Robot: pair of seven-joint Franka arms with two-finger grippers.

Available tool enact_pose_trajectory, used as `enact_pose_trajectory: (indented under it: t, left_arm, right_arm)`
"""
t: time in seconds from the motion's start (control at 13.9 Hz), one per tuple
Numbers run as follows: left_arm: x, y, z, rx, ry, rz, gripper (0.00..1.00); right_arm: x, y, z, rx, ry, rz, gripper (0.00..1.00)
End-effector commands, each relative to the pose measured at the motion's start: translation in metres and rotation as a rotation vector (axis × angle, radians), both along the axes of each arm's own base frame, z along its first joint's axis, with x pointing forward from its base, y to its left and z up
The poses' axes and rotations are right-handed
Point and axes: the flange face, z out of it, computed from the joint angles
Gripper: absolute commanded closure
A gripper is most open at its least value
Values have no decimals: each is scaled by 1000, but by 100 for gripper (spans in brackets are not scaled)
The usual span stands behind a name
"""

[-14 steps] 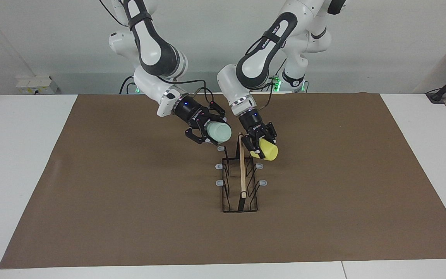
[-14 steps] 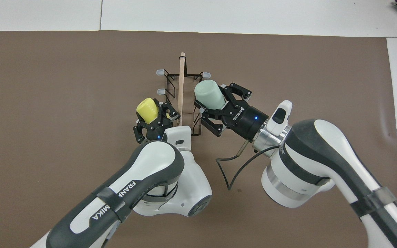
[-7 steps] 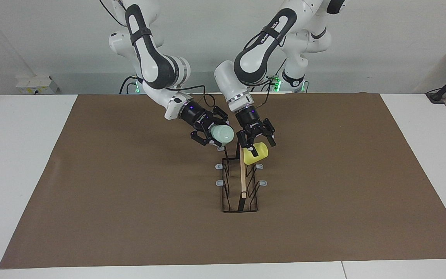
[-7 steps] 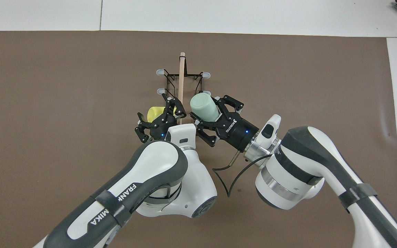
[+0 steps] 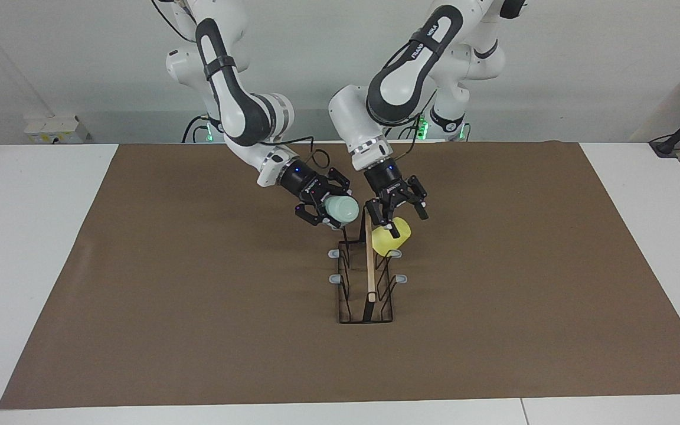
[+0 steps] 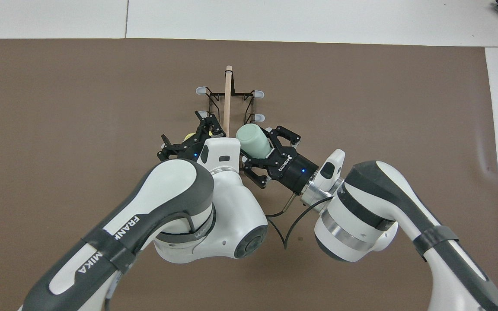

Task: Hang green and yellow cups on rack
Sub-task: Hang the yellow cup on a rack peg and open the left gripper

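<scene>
R gripper [image 5: 333, 213] grips green cup [image 5: 341, 209]; L gripper [image 5: 395, 210] released over yellow cup [image 5: 391, 237] on rack [image 5: 369, 283].

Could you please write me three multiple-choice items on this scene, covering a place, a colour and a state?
1. Where is the yellow cup?
A. lying on the mat
B. on the rack, at its end nearer to the robots
C. on the white table

2. What colour is the cup in the right hand?
A. pale green
B. red
C. blue

3. How is the left hand?
A. open
B. shut on a cup
C. shut on the wooden bar

Key: 1 B, the cup sits on a prong; 2 A, the green cup is clamped between that hand's fingers; 3 A, its fingers stand spread above the yellow cup.
</scene>
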Motion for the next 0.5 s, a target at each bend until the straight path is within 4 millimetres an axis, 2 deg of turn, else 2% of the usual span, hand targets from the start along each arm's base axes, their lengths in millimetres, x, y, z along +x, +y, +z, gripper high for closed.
enact_pose_trajectory:
  t: [0.0, 0.14, 0.43]
  left_arm:
    - [16, 26, 21, 21, 94, -41, 0]
    - [29, 47, 32, 18, 138, -90, 0]
    - [53, 85, 37, 42, 222, -130, 0]
  right_arm:
    - [-6, -3, -14, -16, -12, -8, 81]
    - [-4, -2, -16, -17, -13, -9, 81]
    - [5, 6, -6, 25, 4, -17, 82]
